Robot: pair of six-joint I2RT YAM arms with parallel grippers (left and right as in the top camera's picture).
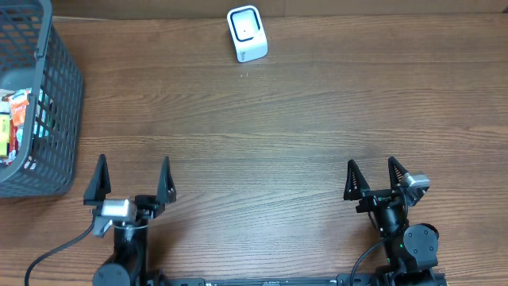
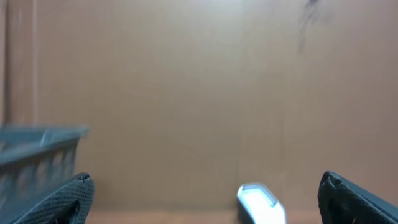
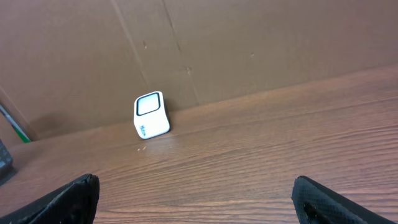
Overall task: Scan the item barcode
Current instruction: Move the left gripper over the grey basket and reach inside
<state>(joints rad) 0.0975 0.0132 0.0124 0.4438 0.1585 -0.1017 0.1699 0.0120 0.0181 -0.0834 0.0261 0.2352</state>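
Left fingers point(image 1: 100, 179) spread, right fingers point(image 1: 352, 181) spread, basket point(image 1: 59, 111) cropped, contents point(image 1: 16, 121) unclear, scanner point(image 1: 247, 34) distant

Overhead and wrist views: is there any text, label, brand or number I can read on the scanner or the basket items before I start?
No text can be read in any view.
White scanner: a small blue mark on its front face, too small to read.
Packages in the grey basket: coloured print behind the mesh, too blurred to read; no barcode can be made out.
Left wrist view: no lettering visible.
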